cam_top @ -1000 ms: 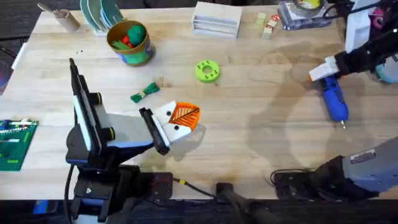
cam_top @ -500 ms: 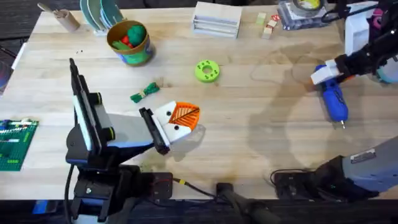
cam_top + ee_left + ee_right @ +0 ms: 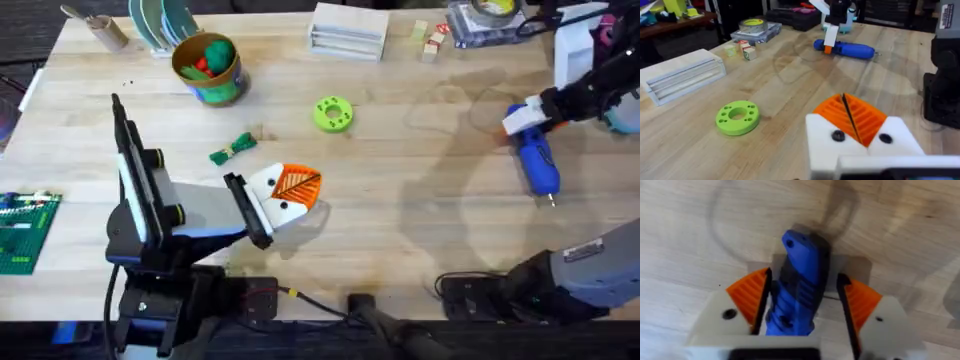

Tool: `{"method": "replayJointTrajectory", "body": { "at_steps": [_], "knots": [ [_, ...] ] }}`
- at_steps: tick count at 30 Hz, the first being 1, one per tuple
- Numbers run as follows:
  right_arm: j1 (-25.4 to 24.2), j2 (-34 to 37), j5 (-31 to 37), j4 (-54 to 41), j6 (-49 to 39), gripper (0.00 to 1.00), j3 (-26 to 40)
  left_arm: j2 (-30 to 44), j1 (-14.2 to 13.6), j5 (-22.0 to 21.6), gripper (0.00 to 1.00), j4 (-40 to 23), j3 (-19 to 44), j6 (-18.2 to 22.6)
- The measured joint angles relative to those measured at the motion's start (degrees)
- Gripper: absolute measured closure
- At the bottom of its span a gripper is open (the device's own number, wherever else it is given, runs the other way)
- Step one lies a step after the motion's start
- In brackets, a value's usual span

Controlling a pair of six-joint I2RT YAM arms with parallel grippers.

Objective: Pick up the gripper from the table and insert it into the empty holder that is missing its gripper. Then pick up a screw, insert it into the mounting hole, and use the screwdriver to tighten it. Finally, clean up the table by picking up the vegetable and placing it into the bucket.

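Blue screwdriver (image 3: 537,158) with metal tip at right of frame. White pincer (image 3: 802,312) blocks with orange ribbed pads. Lime-green ring (image 3: 333,113) at centre. Green vegetable (image 3: 233,149), darker at one end. Yellow-orange-rimmed bucket (image 3: 209,68), green-blue print outside, upper left. Pale wood-grain counter (image 3: 420,200).

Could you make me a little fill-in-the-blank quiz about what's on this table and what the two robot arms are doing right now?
1. The right gripper has its orange pads on either side of the blue ____.
2. The lime-green ring has a ____ through its middle.
3. The small green vegetable lies on the table, not in the ____.
4. The left gripper has its pads pressed ____.

Missing words: screwdriver; hole; bucket; together
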Motion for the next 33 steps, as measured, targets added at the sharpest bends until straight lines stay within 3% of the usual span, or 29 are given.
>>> {"method": "replayJointTrajectory", "body": {
  "at_steps": [3,9,17,33],
  "knots": [
    [0.0,0.0,0.6,0.3,0.0,0.307,0.0,0.0,0.0,0.0,0.984,0.0,0.0,0.0],
    [-0.2,0.0,0.9,0.4,0.2,0.5,0.0,0.0,0.0,0.0,0.984,0.0,0.0,0.0],
    [-0.2,0.3,1.1,0.3,0.5,0.975,0.0,0.0,0.0,0.0,0.984,0.0,0.0,0.0],
    [0.0,0.5,0.7,-0.9,0.7,0.97,0.9,0.0,0.0,-0.1,0.984,0.0,0.0,0.0]
  ]
}}
